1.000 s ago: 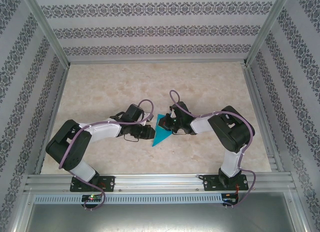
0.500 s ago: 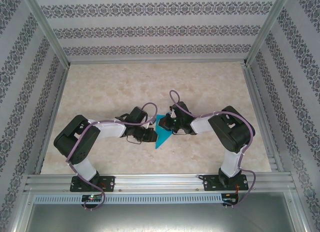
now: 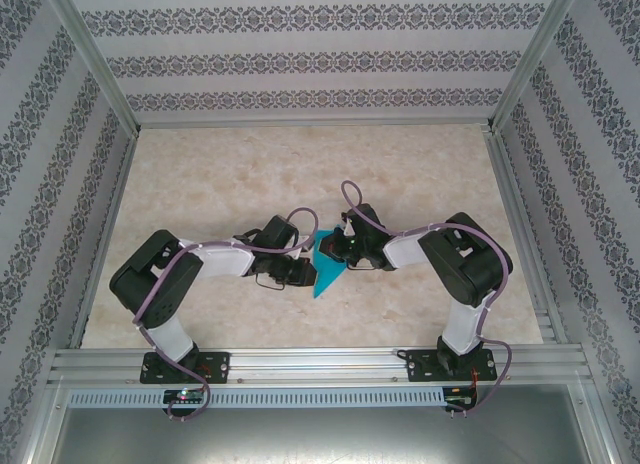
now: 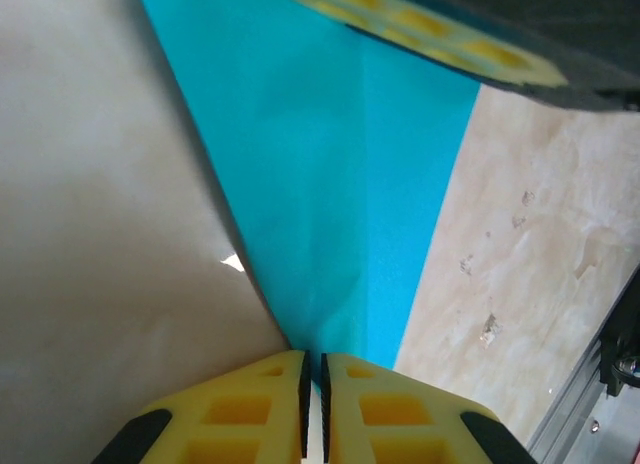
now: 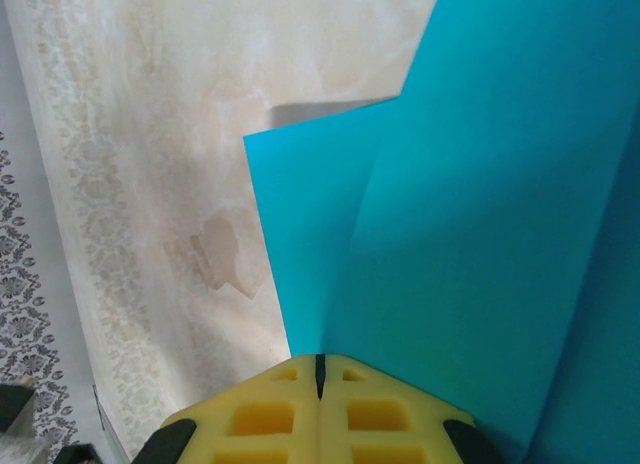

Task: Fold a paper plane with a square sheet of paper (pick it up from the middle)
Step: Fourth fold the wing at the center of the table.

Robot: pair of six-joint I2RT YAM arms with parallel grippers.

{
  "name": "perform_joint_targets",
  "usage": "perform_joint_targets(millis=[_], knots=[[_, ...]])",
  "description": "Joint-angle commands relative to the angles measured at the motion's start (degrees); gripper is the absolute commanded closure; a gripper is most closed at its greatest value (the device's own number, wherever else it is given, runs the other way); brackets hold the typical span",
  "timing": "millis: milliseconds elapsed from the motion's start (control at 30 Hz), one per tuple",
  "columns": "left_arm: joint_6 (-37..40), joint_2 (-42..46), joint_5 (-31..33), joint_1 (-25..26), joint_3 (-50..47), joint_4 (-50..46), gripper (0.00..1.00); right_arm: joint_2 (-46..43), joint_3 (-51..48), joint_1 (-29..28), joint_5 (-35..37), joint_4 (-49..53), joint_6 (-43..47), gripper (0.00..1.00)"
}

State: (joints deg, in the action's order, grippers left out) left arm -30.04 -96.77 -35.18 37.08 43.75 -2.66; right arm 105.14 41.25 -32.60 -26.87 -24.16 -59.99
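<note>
**user1:** Where is the sheet of paper [image 3: 326, 271] found right now?

**user2:** It's seen between the two arms, over the middle of the counter [image 3: 300, 164], toward the near side. It's already folded into a narrow cyan wedge, and a crease is run down its length.

**user1:** And the jaws?

**user2:** On the left gripper [image 4: 312, 372] the jaws are slightly open, and a pointed corner of the paper is seen ungripped in the thin gap. On the right gripper [image 5: 320, 362] the jaws are closed tight, and the other end of the sheet is clamped there, with a folded flap seen sticking out beside it. A shadow is cast under the paper's edge, so it's held a bit off the counter.
</note>
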Motion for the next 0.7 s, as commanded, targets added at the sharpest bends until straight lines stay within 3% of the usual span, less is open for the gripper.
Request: perform_joint_targets(millis=[0,367,667], knots=[[1.01,2.85,1.29,1.15,1.36,-3.45,0.84,1.81,-2.58,1.13,4.01,7.55,2.24,1.00],[-1.42,6.90,3.29,1.15,3.56,-2.64,0.83,1.73,-3.02,1.27,3.24,6.87,2.25,1.00],[-3.53,0.42,-2.43,1.24,3.85,4.41,0.82,0.86,-3.33,1.27,2.90,6.46,1.93,1.00]])
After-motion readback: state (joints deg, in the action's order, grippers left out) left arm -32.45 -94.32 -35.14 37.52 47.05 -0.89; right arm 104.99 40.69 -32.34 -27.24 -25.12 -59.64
